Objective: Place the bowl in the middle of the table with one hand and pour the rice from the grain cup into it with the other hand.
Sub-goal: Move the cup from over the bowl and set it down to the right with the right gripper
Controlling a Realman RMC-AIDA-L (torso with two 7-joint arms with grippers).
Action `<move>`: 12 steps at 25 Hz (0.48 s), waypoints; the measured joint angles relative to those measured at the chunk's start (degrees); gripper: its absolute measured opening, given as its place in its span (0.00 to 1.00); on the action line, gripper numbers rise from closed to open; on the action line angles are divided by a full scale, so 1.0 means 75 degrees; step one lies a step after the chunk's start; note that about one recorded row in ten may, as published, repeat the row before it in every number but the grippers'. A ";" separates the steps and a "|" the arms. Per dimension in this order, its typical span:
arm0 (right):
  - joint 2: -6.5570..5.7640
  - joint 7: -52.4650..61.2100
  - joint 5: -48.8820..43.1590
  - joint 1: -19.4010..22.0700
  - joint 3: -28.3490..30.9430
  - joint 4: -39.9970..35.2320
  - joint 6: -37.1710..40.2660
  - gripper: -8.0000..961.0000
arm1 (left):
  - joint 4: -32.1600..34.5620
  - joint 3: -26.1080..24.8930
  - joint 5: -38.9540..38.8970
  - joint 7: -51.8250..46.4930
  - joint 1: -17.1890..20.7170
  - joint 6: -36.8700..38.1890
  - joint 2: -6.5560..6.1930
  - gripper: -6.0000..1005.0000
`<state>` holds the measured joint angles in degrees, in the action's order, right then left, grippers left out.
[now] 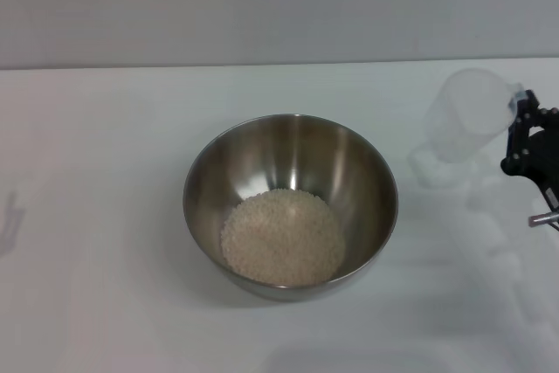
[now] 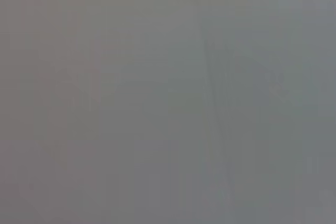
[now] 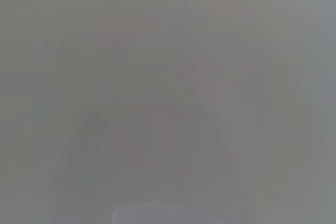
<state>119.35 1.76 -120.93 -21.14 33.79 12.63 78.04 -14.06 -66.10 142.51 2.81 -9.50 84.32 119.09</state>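
Note:
The steel bowl [image 1: 291, 203] stands in the middle of the white table [image 1: 105, 303]. A round heap of pale rice [image 1: 282, 237] covers its bottom. To the right of the bowl, the clear grain cup [image 1: 467, 115] hangs tilted above the table and looks empty. My right gripper [image 1: 521, 113] is at the right edge of the head view, shut on the cup's side by the handle. The left gripper does not show in the head view. Both wrist views show only a flat grey blur.
A grey wall [image 1: 279, 6] runs behind the table's far edge. Faint shadows of the arm and cup lie on the table at the right, and a small shadow marks the left edge.

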 joint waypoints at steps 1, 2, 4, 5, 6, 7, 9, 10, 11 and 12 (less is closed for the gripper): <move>-0.0001 0.0002 0.0002 -0.0067 0.0006 -0.0029 -0.0236 0.01 | 0.0000 0.0002 0.0010 0.0000 -0.0012 -0.0004 0.0000 0.81; -0.0001 0.0004 0.0002 -0.0119 0.0002 -0.0050 -0.0421 0.01 | 0.0000 0.0009 0.0011 0.0000 -0.0016 -0.0004 0.0000 0.81; 0.0001 0.0008 -0.0021 -0.0279 -0.0044 -0.0083 -0.0944 0.01 | -0.0007 0.0077 -0.0001 0.0002 -0.0029 -0.0005 0.0000 0.81; 0.0001 0.0008 -0.0021 -0.0279 -0.0044 -0.0083 -0.0944 0.01 | -0.0007 0.0077 -0.0001 0.0002 -0.0029 -0.0005 0.0000 0.81; 0.0003 0.0009 -0.0026 -0.0334 -0.0047 -0.0087 -0.1099 0.01 | -0.0009 0.0093 -0.0013 0.0005 -0.0034 -0.0005 0.0000 0.81; 0.0006 0.0009 -0.0032 -0.0392 -0.0053 -0.0090 -0.1292 0.01 | -0.0009 0.0093 -0.0013 0.0005 -0.0034 -0.0005 0.0000 0.81; 0.0012 0.0007 -0.0039 -0.0578 -0.0067 -0.0109 -0.1811 0.01 | -0.0009 0.0095 -0.0016 0.0007 -0.0040 -0.0005 0.0000 0.81; 0.0012 0.0007 -0.0039 -0.0578 -0.0067 -0.0109 -0.1811 0.01 | -0.0007 0.0095 -0.0018 0.0007 -0.0046 -0.0005 0.0000 0.81; 0.0015 0.0001 -0.0040 -0.0653 -0.0070 -0.0118 -0.2021 0.01 | -0.0005 0.0095 -0.0018 0.0008 -0.0052 -0.0005 0.0000 0.81; 0.0015 0.0000 -0.0043 -0.0717 -0.0070 -0.0125 -0.2191 0.01 | -0.0003 0.0095 -0.0019 0.0008 -0.0054 -0.0005 0.0000 0.81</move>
<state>119.46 1.76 -121.25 -26.52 33.26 11.70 61.60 -14.08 -65.39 142.37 2.87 -9.91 84.28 119.09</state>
